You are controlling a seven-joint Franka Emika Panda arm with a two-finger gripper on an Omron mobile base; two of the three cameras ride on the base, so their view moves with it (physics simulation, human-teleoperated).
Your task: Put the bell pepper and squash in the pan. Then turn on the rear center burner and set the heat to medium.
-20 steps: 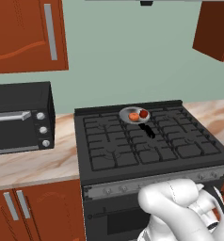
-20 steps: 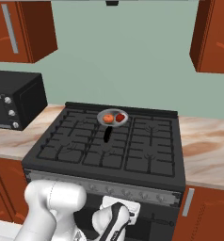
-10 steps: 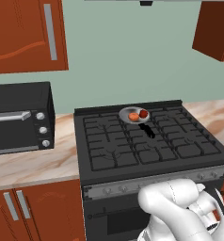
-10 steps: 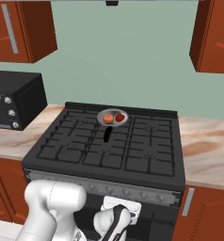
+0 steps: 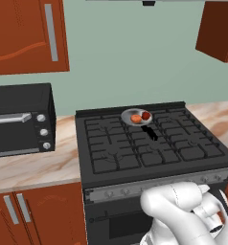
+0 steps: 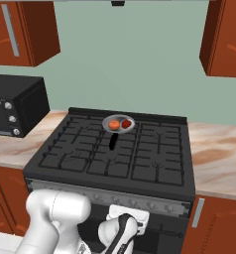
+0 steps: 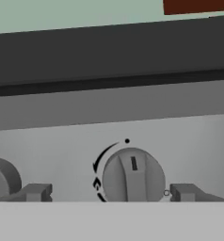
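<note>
With the bell pepper (image 5: 146, 115) and squash (image 5: 136, 118) in the pan (image 5: 127, 115), the gripper (image 7: 109, 193), fingers spread wide, straddles a knob (image 7: 132, 175); turning it comes next.

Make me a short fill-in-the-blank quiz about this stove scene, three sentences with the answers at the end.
1. The bell pepper and the squash both lie in the ____.
2. The pan sits at the ____ of the stove top, over the center.
3. In the hand view, a grey ____ on the control panel sits between the fingertips.

Missing words: pan; rear; knob
</note>
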